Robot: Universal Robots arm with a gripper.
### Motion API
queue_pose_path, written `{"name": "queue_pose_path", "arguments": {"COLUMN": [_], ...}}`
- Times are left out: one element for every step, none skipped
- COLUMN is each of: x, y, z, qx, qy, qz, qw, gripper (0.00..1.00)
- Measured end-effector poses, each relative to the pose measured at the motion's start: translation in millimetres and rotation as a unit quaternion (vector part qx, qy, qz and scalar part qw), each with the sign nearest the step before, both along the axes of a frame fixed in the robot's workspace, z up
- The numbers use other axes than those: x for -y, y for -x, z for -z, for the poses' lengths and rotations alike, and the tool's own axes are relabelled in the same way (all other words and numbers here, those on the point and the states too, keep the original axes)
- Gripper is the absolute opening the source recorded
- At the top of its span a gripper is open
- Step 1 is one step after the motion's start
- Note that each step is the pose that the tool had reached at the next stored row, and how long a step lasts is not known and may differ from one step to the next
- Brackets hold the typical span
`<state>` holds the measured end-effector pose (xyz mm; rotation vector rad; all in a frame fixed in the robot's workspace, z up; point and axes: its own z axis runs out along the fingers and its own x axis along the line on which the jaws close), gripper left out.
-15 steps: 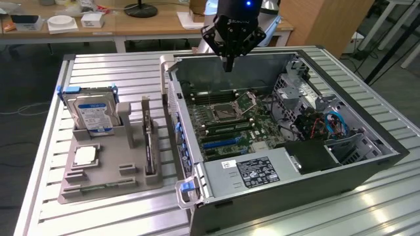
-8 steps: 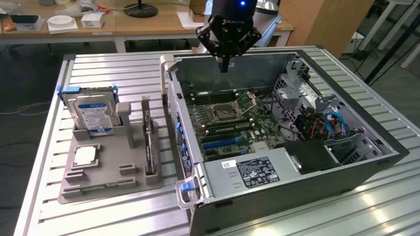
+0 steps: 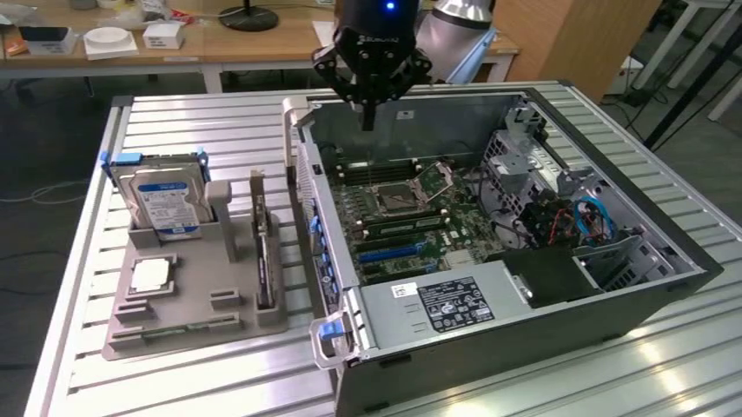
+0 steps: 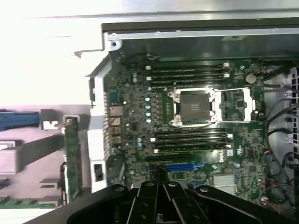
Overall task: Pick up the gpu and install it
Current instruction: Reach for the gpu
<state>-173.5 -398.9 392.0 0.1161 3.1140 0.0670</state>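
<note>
Tool (image 3: 367, 117) is pressed together, pinching nothing. It hangs over the inside of the open computer case (image 3: 545, 343), at the end opposite the case's power supply (image 3: 447, 304), with the motherboard (image 3: 406, 217) below it. The gpu (image 3: 264, 261) is outside the case, standing on edge in a slot of the gray holder (image 3: 174, 326) just beside the case wall, untouched. Hard drive (image 3: 168, 200) and cpu chip (image 3: 151, 275) sit in the same holder, farther from the case. All of it is on the slatted metal surface (image 3: 197, 122).

Black tool (image 3: 367, 120), angular linkages (image 3: 334, 69); blue indicator light (image 3: 390, 5) above; silver-grey arm tube (image 3: 458, 30).
</note>
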Motion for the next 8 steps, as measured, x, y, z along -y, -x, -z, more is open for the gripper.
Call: {"name": "queue_pose_path", "arguments": {"x": [0.0,0.0,0.0,0.0,0.0,0.0,0.0,0.0], "y": [4.5,8.9,13.5,18.4,22.5,27.5,32.0,36.5], "z": [0.1,0.3,0.4,0.6,0.7,0.9,1.1,1.2], "qx": [0.0000,0.0000,0.0000,0.0000,0.0000,0.0000,-0.0001,0.0000], "qy": [0.0001,0.0002,0.0005,0.0008,0.0011,0.0015,0.0018,0.0021], "qz": [0.000,0.000,0.000,0.000,0.000,0.000,0.000,0.000], "qw": [1.0000,1.0000,1.0000,1.0000,1.0000,1.0000,1.0000,1.0000], "gripper": [0.11,0.11,0.11,0.11,0.11,0.11,0.11,0.11]}}
